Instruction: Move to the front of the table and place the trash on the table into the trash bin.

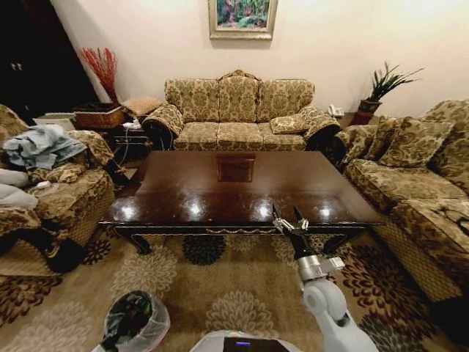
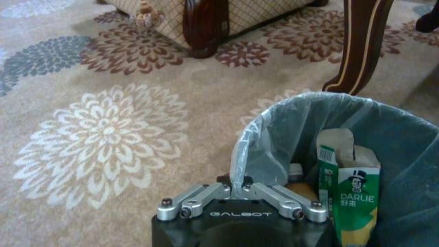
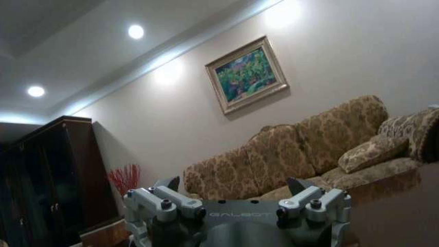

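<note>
The table stands ahead of me, its glossy dark top bare. The trash bin, lined with a grey bag, sits on the carpet at my lower left. Trash lies inside it: a green-yellow wrapper tube stands upright against the liner, with a silver and a tan item partly hidden beside it. My left gripper is at the bin's near rim, shut on the edge of the bag. My right gripper hovers open at the table's front edge, right of centre, fingers spread wide with nothing between them.
Patterned sofas stand behind the table and to the right. An armchair piled with clothes is on the left. A carved table leg and a chair foot stand just past the bin. Floral carpet lies between me and the table.
</note>
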Available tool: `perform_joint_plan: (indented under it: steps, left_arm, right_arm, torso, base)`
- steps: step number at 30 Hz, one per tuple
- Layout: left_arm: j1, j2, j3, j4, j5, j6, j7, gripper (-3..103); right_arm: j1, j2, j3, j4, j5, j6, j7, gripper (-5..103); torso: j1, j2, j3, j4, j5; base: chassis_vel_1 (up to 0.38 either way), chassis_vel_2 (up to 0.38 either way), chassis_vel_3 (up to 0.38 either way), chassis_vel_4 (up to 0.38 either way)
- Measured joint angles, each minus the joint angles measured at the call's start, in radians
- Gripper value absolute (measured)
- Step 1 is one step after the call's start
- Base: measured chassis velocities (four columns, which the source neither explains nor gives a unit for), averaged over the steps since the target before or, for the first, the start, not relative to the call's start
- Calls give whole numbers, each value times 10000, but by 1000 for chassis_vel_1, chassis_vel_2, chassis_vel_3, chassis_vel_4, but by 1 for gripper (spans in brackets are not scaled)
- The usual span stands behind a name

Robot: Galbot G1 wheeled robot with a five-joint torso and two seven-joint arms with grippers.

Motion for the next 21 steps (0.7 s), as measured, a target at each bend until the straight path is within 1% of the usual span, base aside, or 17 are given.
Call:
perform_joint_plan:
  steps: [6,16,19,21]
  left_arm:
    - [-63,-111,-66,75,123,-107,-4,3]
    - [-115,-165,-197,115,-42,-98,7,3]
    - [-91,-159,-239,44,-129,-117,-61,3]
    - [80,-136,-257,-259,-227,-56,-167,3]
  right_arm:
    - [4,-3,-2,50,0,1,10,100]
    - [46,-12,-30,183,-99,37,113,100]
    - [28,-9,-53,183,-149,37,109,100]
    - [20,24,-87,161,-169,37,106,100]
  torso:
    - [1,0,0,0,-2]
    - [-6,2,-2,-3,-14]
    - [-3,1,-1,-3,-16]
    - [5,-1,2,-3,-17]
  base:
    - [19,-12,-14,23]
    - [84,-85,-82,78]
    - [0,0,0,0]
    - [0,0,0,0]
